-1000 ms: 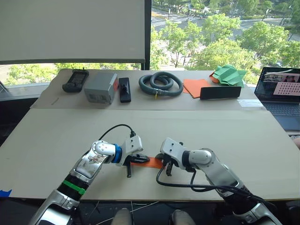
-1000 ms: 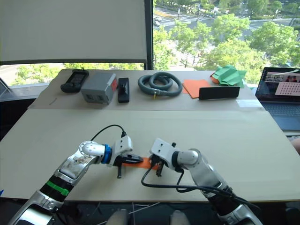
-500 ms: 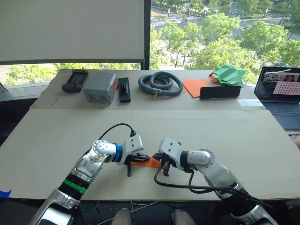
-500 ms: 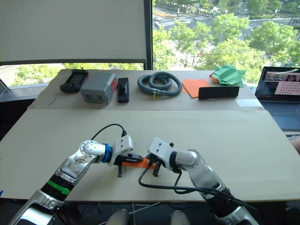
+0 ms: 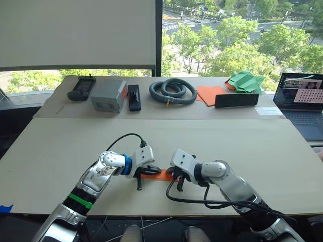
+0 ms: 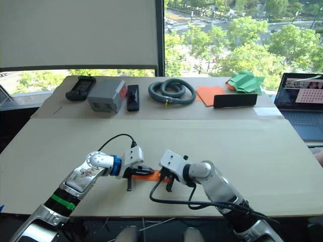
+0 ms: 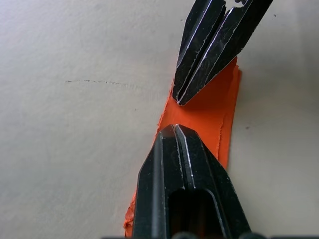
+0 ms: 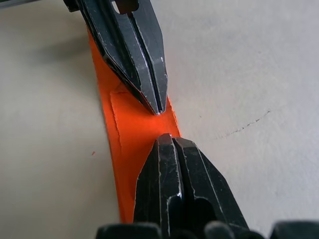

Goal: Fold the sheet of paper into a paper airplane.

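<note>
The sheet of paper (image 5: 160, 175) (a narrow folded orange strip) is lying on the table (image 5: 212, 141) near its front edge. The left gripper (image 7: 175, 130) and right gripper (image 8: 164, 137) are both closed, pressing their tips onto it, nearly touching.

Looks like an upper-floor office or robotics lab. Large window (image 5: 237, 35) across the top of the frame, over treetops and a street far below, with a white roller blind (image 5: 75, 33) drawn down at upper left. Two plain pale worktables (image 5: 282, 166) pushed together. At far right, an open laptop (image 5: 302, 103); along the back, a handheld controller (image 5: 81, 86), grey box (image 5: 108, 95), coiled hose (image 5: 173, 90) and green folded paper pile (image 5: 246, 80).
</note>
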Controlling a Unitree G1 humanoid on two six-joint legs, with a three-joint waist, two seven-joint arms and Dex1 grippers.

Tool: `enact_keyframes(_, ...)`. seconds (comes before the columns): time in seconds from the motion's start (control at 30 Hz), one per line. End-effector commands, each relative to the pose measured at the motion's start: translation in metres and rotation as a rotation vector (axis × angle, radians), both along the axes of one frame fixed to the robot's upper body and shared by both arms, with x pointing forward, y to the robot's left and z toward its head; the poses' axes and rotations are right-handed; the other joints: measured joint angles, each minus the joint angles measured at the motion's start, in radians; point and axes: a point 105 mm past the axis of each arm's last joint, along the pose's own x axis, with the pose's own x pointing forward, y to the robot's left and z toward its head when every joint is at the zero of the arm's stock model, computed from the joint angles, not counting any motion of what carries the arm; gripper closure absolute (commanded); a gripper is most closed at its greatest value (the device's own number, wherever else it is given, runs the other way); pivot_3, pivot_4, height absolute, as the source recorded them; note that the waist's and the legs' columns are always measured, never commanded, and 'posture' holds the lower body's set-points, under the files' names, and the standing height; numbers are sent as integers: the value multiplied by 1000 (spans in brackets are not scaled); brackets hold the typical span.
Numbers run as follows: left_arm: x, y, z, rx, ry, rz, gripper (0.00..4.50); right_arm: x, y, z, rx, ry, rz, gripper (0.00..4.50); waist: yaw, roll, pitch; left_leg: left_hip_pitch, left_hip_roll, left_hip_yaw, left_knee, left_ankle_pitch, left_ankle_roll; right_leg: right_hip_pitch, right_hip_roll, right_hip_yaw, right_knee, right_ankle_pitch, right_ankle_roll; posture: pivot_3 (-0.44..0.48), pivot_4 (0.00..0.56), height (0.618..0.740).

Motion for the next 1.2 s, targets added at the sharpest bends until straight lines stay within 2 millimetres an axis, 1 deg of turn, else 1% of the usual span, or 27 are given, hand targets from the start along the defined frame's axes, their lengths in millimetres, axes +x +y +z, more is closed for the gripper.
enact_keyframes(0.03,-7,9,-21,72,55,20,4500,-11,-30,-37,-120,151,-81,4465,0,0,-1,0,0,0,0,0,0,0,0,0,0,0,0,0,150,704)
enact_keyframes(0.23,-8,8,-21,69,62,15,4500,-23,-40,-39,-143,182,-80,4465,0,0,-3,-1,0,0,0,0,0,1,0,0,-4,0,0,0,150,704)
enact_keyframes(0.37,-9,7,-22,69,64,11,4500,-27,-53,-42,-172,195,-110,4465,1,0,-4,-1,0,0,0,0,0,2,-1,-1,-9,0,0,0,150,704)
enact_keyframes(0.47,-9,6,-23,67,65,8,4500,-29,-62,-42,-204,184,-121,4465,1,-1,-4,-2,-1,0,0,0,-1,3,-2,-1,-12,0,1,0,150,704)
enact_keyframes(0.53,-8,6,-23,67,65,7,4500,-26,-61,-37,-190,163,-123,4465,0,-2,-4,-2,-2,1,0,-1,-1,3,-4,-1,-13,-1,1,0,150,704)
enact_keyframes(0.63,-8,4,-23,65,65,1,4500,-16,-42,-3,-66,46,-79,4465,1,-2,-4,-2,-2,1,0,-1,-1,3,-4,-1,-13,-1,1,0,150,704)
enact_keyframes(0.7,-8,3,-23,65,65,-1,4500,-14,-31,16,6,-23,-37,4465,0,-2,-3,-3,-3,0,0,-1,-1,2,-4,-1,-13,-1,1,0,150,704)
enact_keyframes(0.8,-7,1,-21,61,62,-5,4500,-18,-9,47,141,-127,47,4465,-1,-1,0,-5,-3,0,0,-1,-1,-1,-4,-1,-12,-1,1,0,150,704)
enact_keyframes(0.87,-6,-1,-21,59,60,-9,4500,-16,-2,54,179,-150,49,4465,-2,0,0,-5,-2,0,0,-1,-1,-1,-3,-1,-12,-1,1,0,150,704)
enact_keyframes(0.97,-5,-5,-20,56,56,-19,4500,-14,6,50,179,-151,51,4465,0,0,1,-5,-2,-1,-1,-1,-1,-1,-2,-1,-12,-1,1,0,150,704)
enact_keyframes(1.03,-4,-7,-20,54,56,-20,4500,-13,6,38,130,-129,47,4465,2,0,1,-6,-3,-1,0,-1,-1,-1,-2,-1,-12,-1,1,0,150,704)
enact_keyframes(1.1,-3,-9,-20,54,53,-23,4500,-11,1,21,58,-105,32,4465,2,0,1,-7,-3,0,0,-1,-1,0,-3,-1,-13,-1,1,0,150,704)
enact_keyframes(1.2,-2,-12,-21,61,48,-34,4500,-14,-3,6,12,-57,25,4465,1,1,1,-7,-3,0,0,-1,-1,-1,-4,-1,-13,-1,1,0,150,704)
